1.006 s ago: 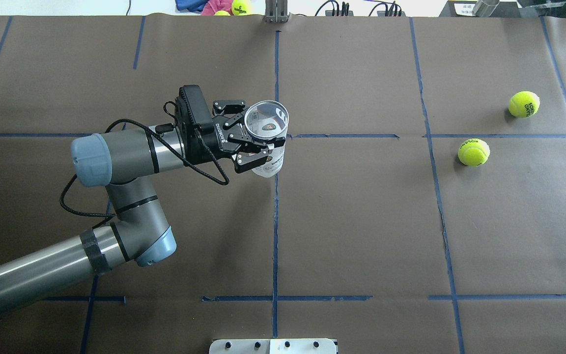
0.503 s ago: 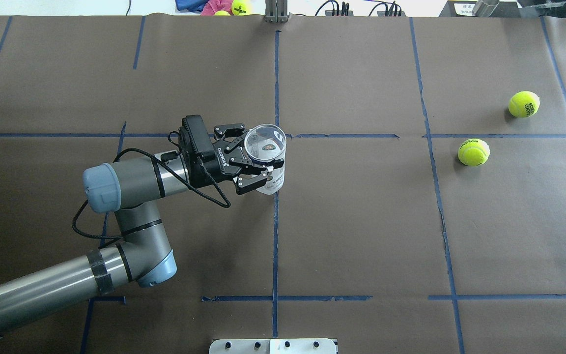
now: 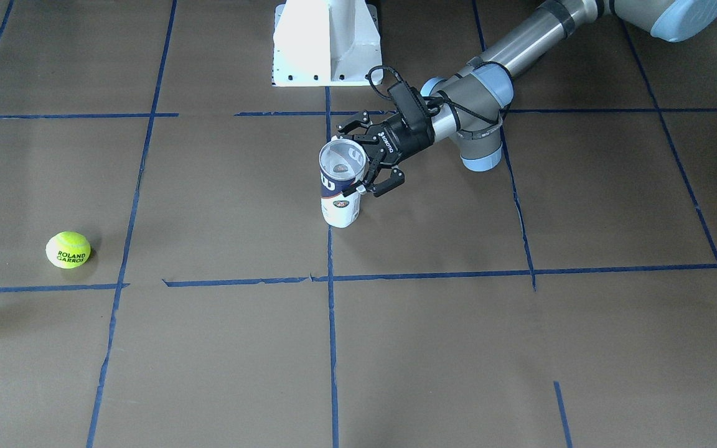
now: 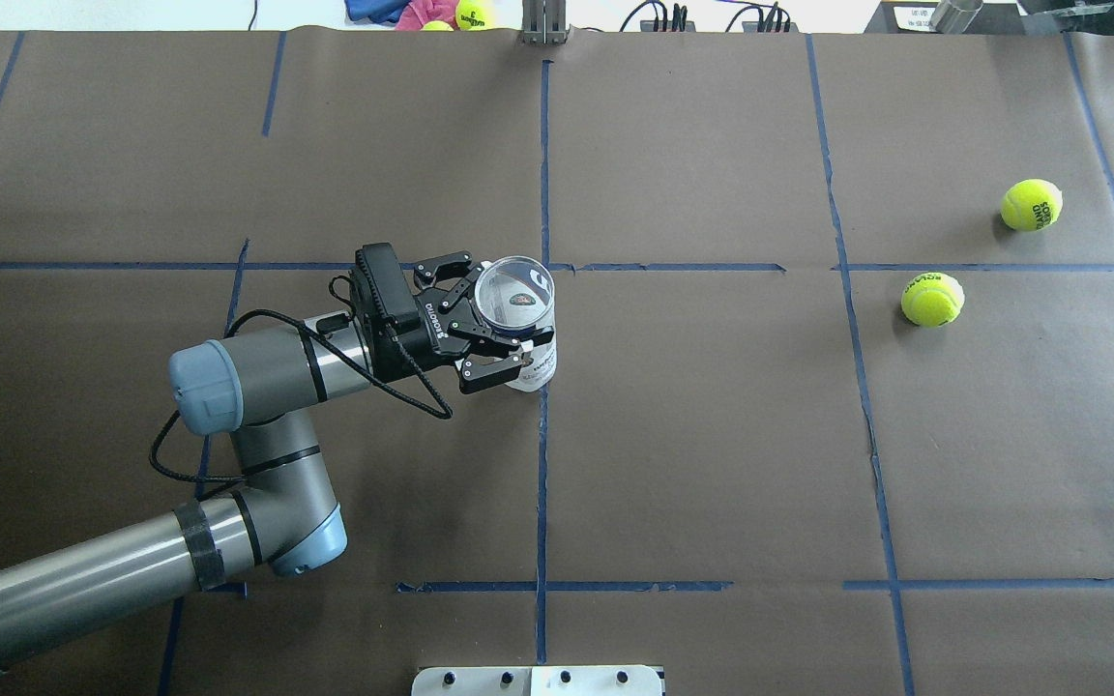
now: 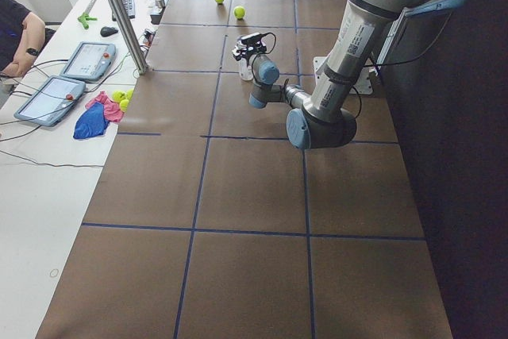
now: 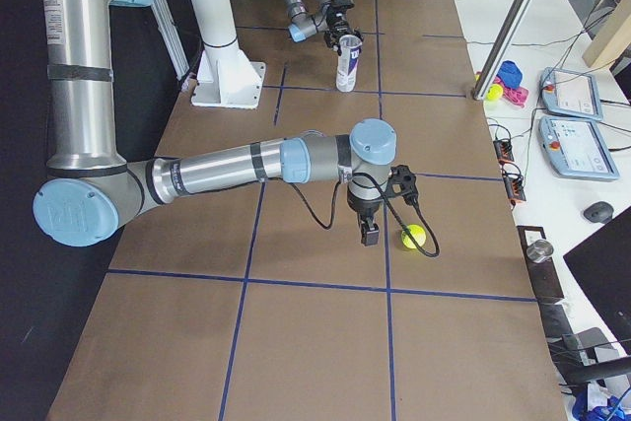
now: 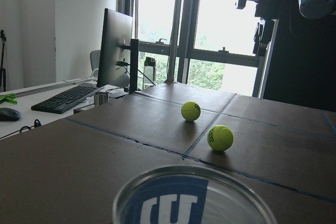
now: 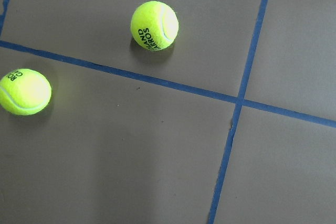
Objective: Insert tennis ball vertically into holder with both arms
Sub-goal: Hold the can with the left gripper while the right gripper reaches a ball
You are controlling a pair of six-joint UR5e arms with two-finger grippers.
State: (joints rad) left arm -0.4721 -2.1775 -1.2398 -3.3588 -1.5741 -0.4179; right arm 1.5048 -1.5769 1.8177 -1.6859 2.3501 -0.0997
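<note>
On the desk [image 4: 712, 435] the left arm [image 4: 257, 367] stretches to the middle. Its left gripper [image 4: 494, 314] is clamped on the holder [image 3: 340, 210], which stands upright there. The right arm [image 6: 246, 160] hangs near the right edge. I cannot tell if the right gripper [image 6: 369, 234] is apart or together. A tennis ball [image 4: 932, 299] and a second ball [image 4: 1032, 204] lie toward the far right corner.

The holder [image 4: 518, 300] stands upright, two tennis balls [image 4: 932, 299] well to its right.

Robotics lab, blue-taped grid table [image 4: 712, 435], teach pendants [image 5: 89, 59], monitor [image 7: 118, 45], keyboard [image 7: 65, 99]
</note>
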